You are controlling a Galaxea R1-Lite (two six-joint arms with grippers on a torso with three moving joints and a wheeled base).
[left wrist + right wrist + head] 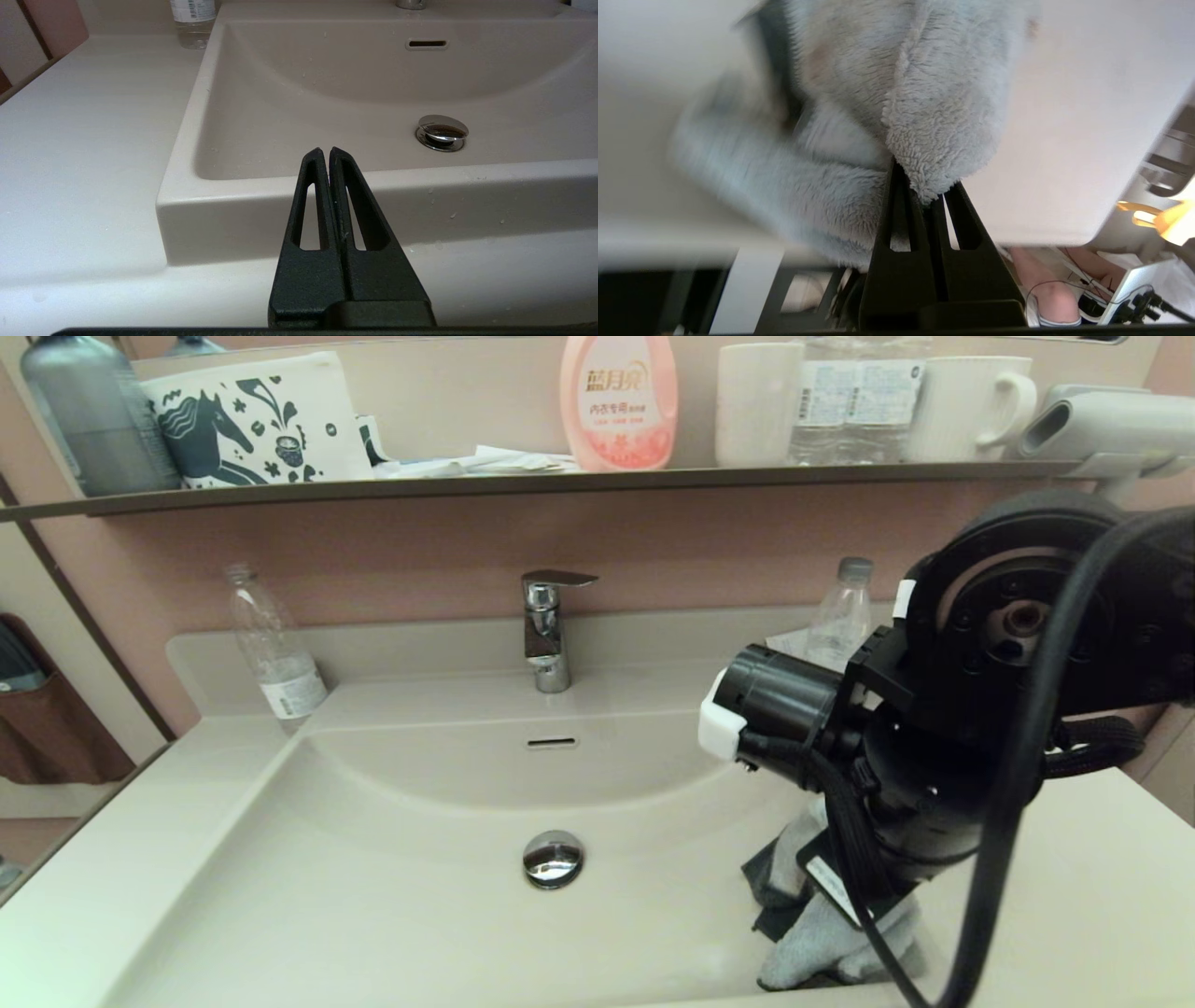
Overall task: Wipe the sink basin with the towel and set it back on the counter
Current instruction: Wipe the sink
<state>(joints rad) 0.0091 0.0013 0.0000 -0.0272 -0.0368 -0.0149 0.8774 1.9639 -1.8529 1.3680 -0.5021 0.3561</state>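
The cream-white sink basin has a chrome drain plug and an overflow slot. My right arm reaches down over the basin's front right corner. There the pale-blue towel with its dark grey side lies bunched against the basin's right slope. In the right wrist view my right gripper is shut on a fold of the fluffy towel, beside the counter. My left gripper is shut and empty, parked low before the basin's front left rim.
A chrome faucet stands behind the basin. Clear plastic bottles stand at back left and back right on the counter. The dark shelf above carries a pink detergent bottle, mugs and a hair dryer.
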